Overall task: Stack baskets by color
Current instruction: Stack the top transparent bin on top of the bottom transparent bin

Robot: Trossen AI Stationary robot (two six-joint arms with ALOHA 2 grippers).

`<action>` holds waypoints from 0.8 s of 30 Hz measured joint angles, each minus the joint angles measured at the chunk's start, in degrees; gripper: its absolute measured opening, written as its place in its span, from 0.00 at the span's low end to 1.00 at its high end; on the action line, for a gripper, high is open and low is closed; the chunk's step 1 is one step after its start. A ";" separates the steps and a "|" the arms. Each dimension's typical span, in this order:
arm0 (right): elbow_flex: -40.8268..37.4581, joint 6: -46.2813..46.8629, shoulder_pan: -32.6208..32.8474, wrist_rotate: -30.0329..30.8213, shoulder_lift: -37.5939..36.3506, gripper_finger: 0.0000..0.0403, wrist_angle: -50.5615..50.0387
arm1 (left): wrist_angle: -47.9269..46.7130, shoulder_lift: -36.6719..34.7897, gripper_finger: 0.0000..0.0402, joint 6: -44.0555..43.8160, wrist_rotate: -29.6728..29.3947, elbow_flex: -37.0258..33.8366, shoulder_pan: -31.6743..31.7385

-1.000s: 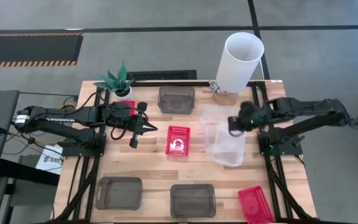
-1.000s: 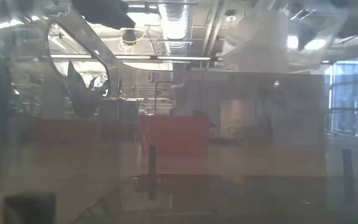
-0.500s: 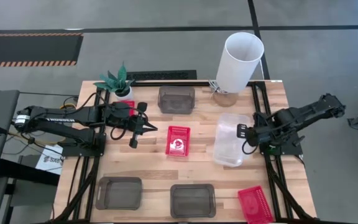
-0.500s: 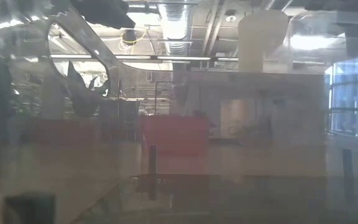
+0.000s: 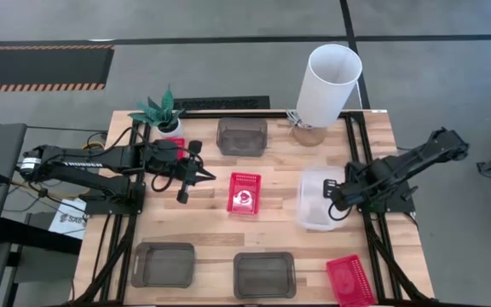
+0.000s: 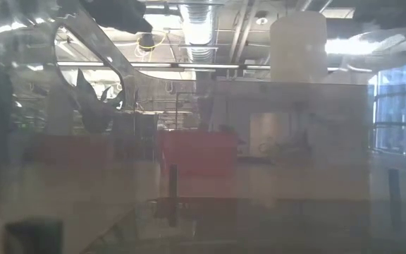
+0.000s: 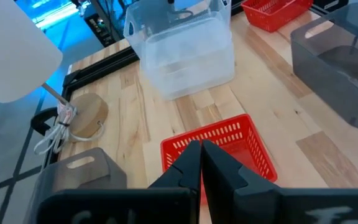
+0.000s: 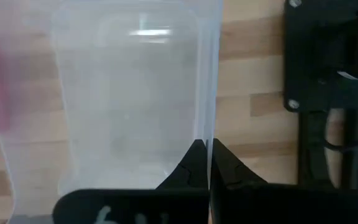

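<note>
Two clear baskets point(image 5: 316, 199) stand nested on the table's right half, with my right gripper point(image 5: 333, 196) shut on the upper one point(image 8: 129, 93). A red basket point(image 5: 244, 191) sits at the table's middle, and another red basket point(image 5: 350, 279) at the near right corner. Grey baskets rest at the far middle point(image 5: 241, 135), near left point(image 5: 162, 263) and near middle point(image 5: 263, 273). My left gripper point(image 5: 210, 177) rests shut just left of the middle red basket point(image 7: 219, 149). My right gripper pinches the clear basket's long side wall point(image 8: 209, 127), the one toward the table's right edge, with that wall between its two fingers. The fingers come from above, pointing down. The basket sits level over the second clear basket; whether it rests fully in it I cannot tell.
A tall white cylinder point(image 5: 328, 83) stands at the far right beside a round wooden disc with a cable point(image 7: 79, 118). A small potted plant point(image 5: 162, 111) is at the far left. Black frame rails point(image 5: 373, 247) run along both table sides. A translucent wall blurs the low view.
My right gripper has gone toward the table's near edge and down, its wrist rolling until the fingers point straight down. The clear basket it holds has come from a tilted pose at the far side to level over the other clear basket.
</note>
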 joint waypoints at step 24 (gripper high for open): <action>0.00 -16.47 -3.96 -2.00 5.93 0.16 -5.54 | 0.40 0.00 0.00 -1.98 0.06 0.00 0.00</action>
